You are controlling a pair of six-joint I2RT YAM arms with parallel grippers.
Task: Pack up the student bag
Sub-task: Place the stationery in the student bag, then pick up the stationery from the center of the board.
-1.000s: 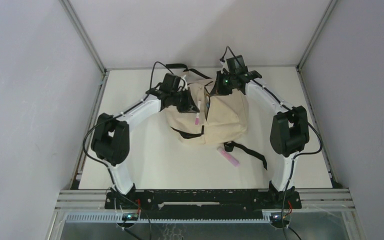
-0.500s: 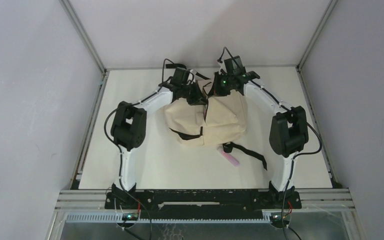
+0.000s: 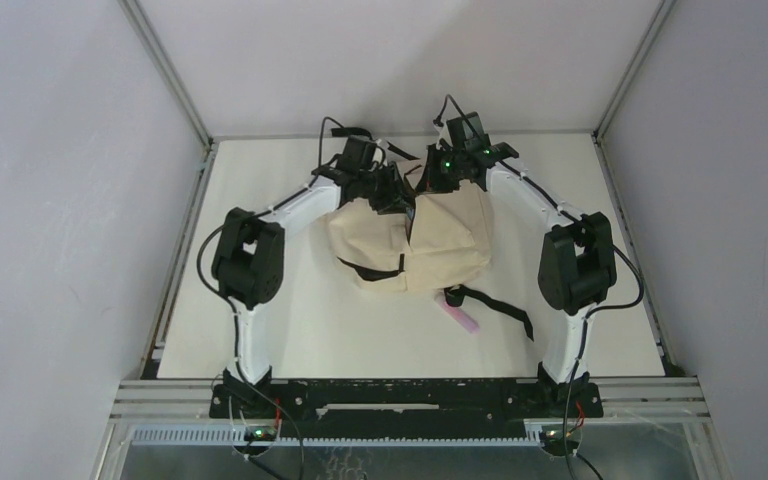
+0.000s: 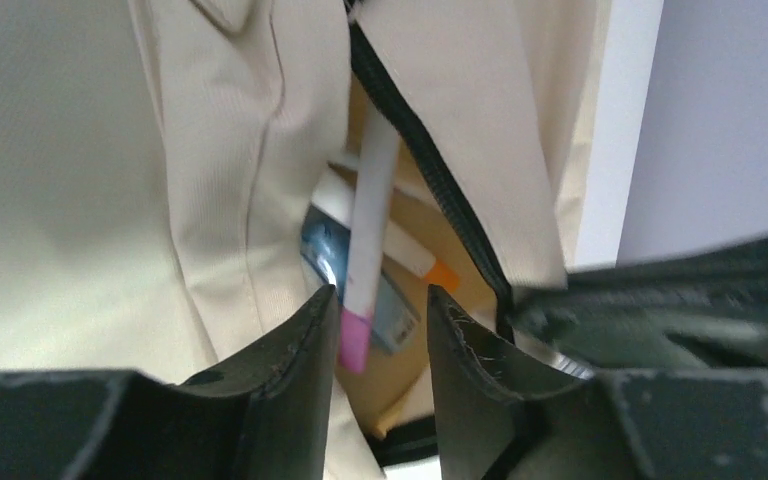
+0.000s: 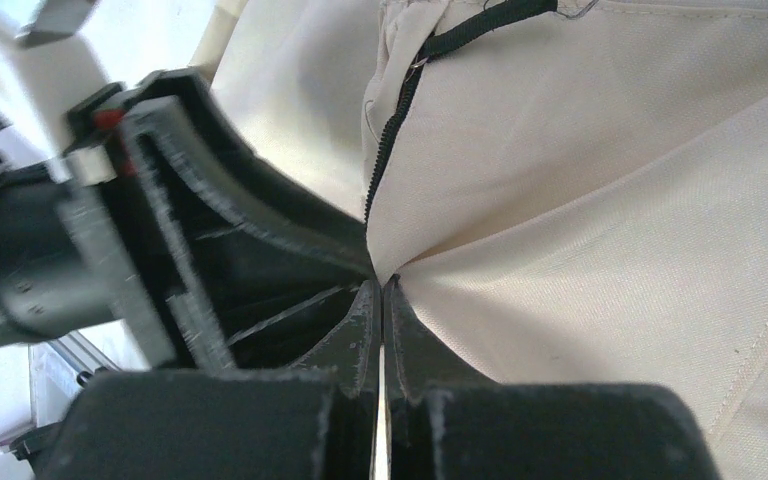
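Top external: student bag (image 3: 430,240) sits mid-bench toward the far edge, with its opening on the far side and both arms reaching in there.

Left wrist: left tool (image 4: 382,305) is at the zipper opening with its jaws apart. A white pen with pink cap (image 4: 372,200) lies between them and runs down into the bag, pink end against the left finger. The gap is wider than the pen, so I read it as released, not clamped. Inside the mouth are a bluish item (image 4: 322,250) and a white stick with an orange end (image 4: 418,264); can't ID either better.

Right wrist: right tool (image 5: 382,295) is clenched on a fold of bag fabric just beside the black zipper (image 5: 385,150), which holds the mouth open.

Top external, right of centre: a second pink pen (image 3: 461,312) lies on the bench just on the near side of the bag, beside a loose black strap (image 3: 505,308).

Step in hand, my read: dropping a pen into the bag.

Next move:
- Left tool backs straight out without dragging the pen along.
- Right tool's pinch on the flap stays on, or the mouth collapses.
- Then fetch the pen on the bench. It lies flat and close to the strap, so a low, square approach avoids snagging.
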